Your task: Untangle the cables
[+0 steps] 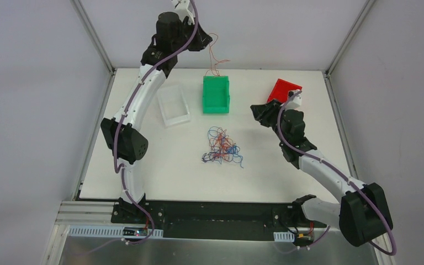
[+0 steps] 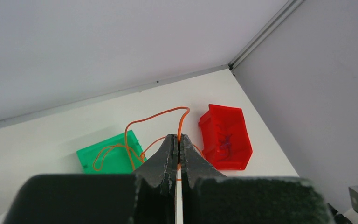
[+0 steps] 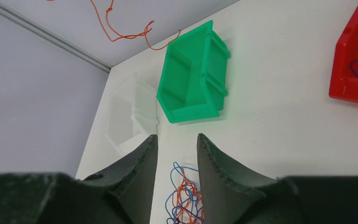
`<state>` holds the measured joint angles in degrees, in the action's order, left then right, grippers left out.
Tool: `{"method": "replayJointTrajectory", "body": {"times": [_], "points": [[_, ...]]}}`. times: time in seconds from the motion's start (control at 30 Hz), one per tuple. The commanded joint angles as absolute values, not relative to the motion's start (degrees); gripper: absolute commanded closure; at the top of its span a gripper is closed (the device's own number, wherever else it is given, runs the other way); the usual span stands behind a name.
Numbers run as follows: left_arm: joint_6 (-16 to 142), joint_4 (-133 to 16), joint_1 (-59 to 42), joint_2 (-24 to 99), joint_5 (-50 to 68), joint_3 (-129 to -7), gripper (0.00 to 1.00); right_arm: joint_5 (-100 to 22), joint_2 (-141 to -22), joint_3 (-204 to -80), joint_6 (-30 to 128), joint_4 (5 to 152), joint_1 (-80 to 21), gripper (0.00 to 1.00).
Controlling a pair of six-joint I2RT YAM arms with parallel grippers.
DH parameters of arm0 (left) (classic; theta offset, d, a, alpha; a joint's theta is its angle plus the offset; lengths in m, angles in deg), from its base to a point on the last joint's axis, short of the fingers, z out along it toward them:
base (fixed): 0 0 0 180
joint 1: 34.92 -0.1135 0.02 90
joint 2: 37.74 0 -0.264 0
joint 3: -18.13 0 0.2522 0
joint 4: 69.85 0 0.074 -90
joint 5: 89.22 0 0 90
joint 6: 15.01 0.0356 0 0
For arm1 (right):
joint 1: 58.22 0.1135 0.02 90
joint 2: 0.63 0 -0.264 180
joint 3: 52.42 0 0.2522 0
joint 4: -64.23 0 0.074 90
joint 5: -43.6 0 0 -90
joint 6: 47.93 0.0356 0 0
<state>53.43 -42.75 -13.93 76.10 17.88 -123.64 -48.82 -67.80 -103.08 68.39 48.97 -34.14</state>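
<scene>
Our left gripper [image 2: 179, 140] was clamped on one orange cable [image 2: 161, 112], held high over the green bin [image 2: 109, 161], likely to drop it in; our right gripper [image 3: 177, 136], jaws apart and empty, hovered near the tangled cables [image 1: 222, 148] on the bench [image 1: 165, 165].

Two arms, same build. The left arm [image 1: 142, 95] and right arm [image 1: 326, 171] have glossy white link shells and matte black joint housings. A thin lilac hose [image 1: 172, 54] is clipped along each arm. The bases are bolted to a black mounting plate [image 1: 215, 221]. The left gripper [image 2: 177, 138] and right gripper [image 3: 177, 136] have black wedge-shaped fingers with a rough, grainy texture, tapering to narrow tips.
</scene>
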Motion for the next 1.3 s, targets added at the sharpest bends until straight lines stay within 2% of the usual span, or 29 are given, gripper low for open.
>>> {"method": "replayJointTrajectory", "body": {"times": [0.0,0.5,0.97,1.27], "points": [[53.0,-44.0,-13.7,77.2,18.9,-120.7,1.00,-52.4,-63.0,-99.7,68.2,49.1,-34.7,0.60],[59.0,-44.1,-14.0,79.1,10.9,-103.3,1.00,-56.4,-58.7,-91.9,69.7,46.4,-34.9,0.60],[57.7,-39.8,-14.0,94.4,14.0,-114.4,1.00,-58.5,-56.2,-90.0,69.0,46.0,-35.0,0.60],[55.7,-38.6,-14.0,97.1,16.7,-116.2,1.00,-59.4,-55.8,-89.6,68.9,46.0,-35.0,0.60]]}}
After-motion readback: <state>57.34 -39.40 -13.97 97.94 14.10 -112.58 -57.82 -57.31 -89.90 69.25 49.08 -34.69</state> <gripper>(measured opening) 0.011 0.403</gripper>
